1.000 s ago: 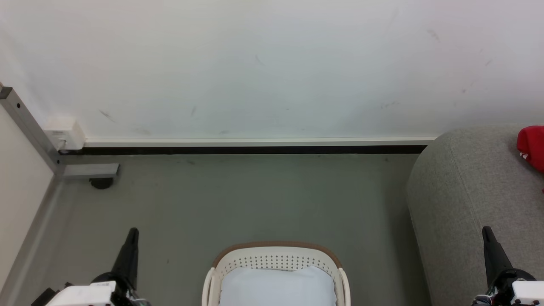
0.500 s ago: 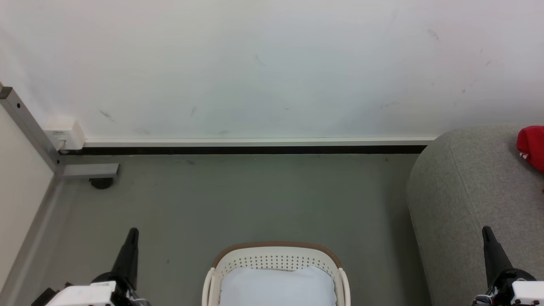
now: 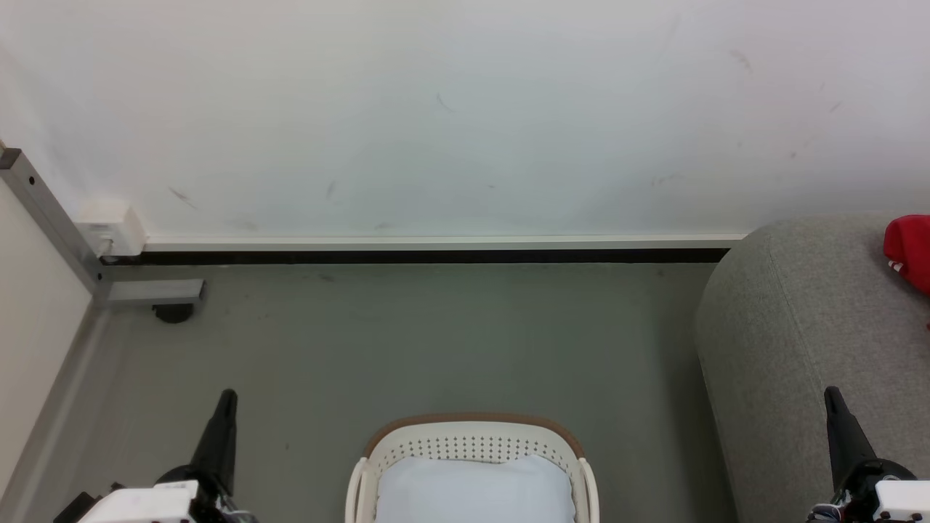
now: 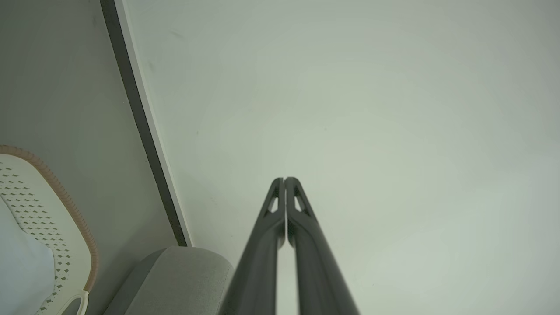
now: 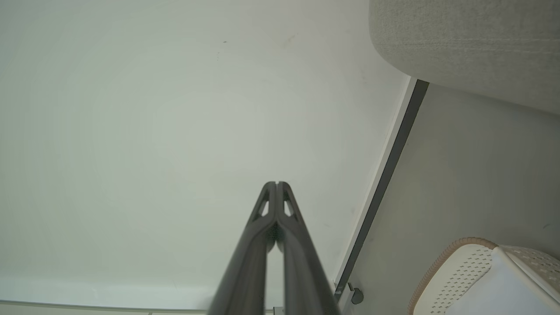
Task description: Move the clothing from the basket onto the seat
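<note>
**At three o'clock on the seat (image 3: 799,327), the red clothing (image 3: 908,250); both tools narrow and empty**

In the head view, the basket (image 3: 472,436) stands on the grey floor (image 3: 407,341) at six o'clock. Its brown-banded rim faces the white wall (image 3: 465,109), and a pale bluish-white pad (image 3: 472,490) lies inside it. The seat's rounded end bulks at three to four o'clock, apart from the basket. A fold of the clothing rests on its top at the right edge. The left gripper (image 3: 227,398) rises at seven o'clock and the right gripper (image 3: 830,396) at five o'clock, the latter in front of the seat's fabric. Each shows as one dark spike with its fingers together. A grey metal post (image 3: 43,218) and a white socket box (image 3: 109,226) sit at nine o'clock.

In the left wrist view, the left gripper's fingers meet tip to tip against the wall, with nothing between them. The basket and pad lie at eight o'clock and the seat's corner at seven. The dark skirting (image 4: 140,127) slants from eleven down to seven.

In the right wrist view, the right gripper's fingers are likewise pressed together and empty. The seat fills one o'clock, and the basket with its pad sits at four to five o'clock. The skirting runs between them.
</note>
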